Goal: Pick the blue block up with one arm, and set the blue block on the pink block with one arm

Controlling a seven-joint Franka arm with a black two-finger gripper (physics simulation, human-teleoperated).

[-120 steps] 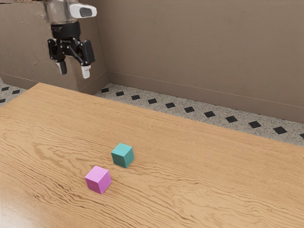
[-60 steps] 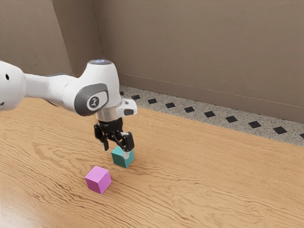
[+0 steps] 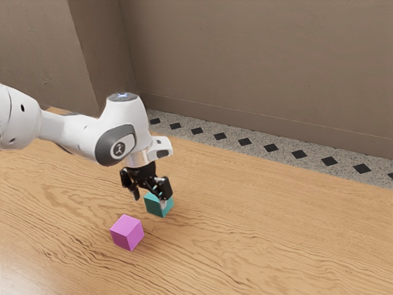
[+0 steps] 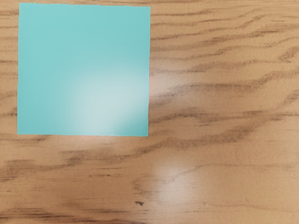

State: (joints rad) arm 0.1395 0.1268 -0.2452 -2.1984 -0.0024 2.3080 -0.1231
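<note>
Exterior view puts the gripper [image 3: 150, 196] low over the blue block [image 3: 158, 206], which you will find closer to teal than blue. The fingers [image 3: 164, 195] stand apart, one on each side of the block's upper part. The dark one at 9 o'clock of the block looks clear of it. The white-tipped one at 3 o'clock overlaps its top edge. You can't confirm a two-sided squeeze from this, so treat the hand as not yet closed on anything.

The blue block sits flat on the table [image 3: 276, 233], near the middle of the wood. The pink block [image 3: 127, 232] lies near it at about 7 o'clock, with a gap of bare wood between them.

By your count, the reach looks done but the lining up and the descent are still under way. Closing on the block, lifting it, carrying it toward 7 o'clock and setting it on the pink block are all left. Nothing is stacked yet, so you are early in the job.

Wrist view gives you the blue block [image 4: 84, 70] from straight above, a clean square on the table [image 4: 224, 140]. It is a cube, so there is no long axis to favour. It stands upright with one face up. Two of its sides run along the wood grain and two run across it. From the side camera, one vertical corner edge points toward about 5 o'clock. Any opposite pair of side faces should serve you for the grasp
</note>
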